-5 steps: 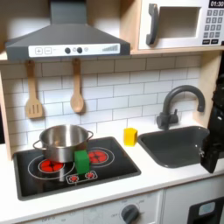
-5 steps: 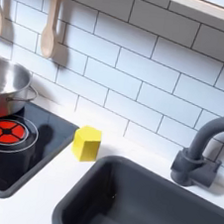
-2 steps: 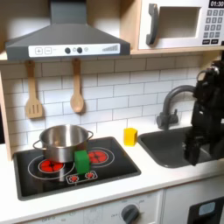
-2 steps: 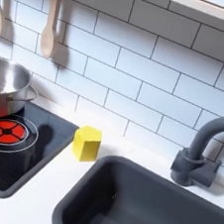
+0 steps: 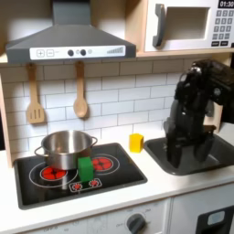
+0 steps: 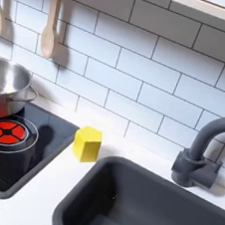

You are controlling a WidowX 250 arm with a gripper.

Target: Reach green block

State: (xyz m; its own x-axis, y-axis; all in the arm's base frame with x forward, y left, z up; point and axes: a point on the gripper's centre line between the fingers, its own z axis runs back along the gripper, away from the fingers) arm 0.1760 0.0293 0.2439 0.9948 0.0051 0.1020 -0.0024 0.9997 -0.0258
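My arm [image 5: 187, 114] has swung in over the sink [image 5: 179, 163] from the first exterior view's right, its gripper too blurred to tell open from closed, well apart from the green block [image 5: 85, 169] upright on the stove [image 5: 119, 174] before the pot [image 5: 64, 146].

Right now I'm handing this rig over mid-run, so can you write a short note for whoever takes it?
Gripper: the black arm is over the dark sink in the first exterior view; its jaws can't be made out.
Things: the small bright green upright block stands on the black stovetop, in front of the steel pot.
Done: nothing touched.
Left: cross toward the first exterior view's left and reach the block.
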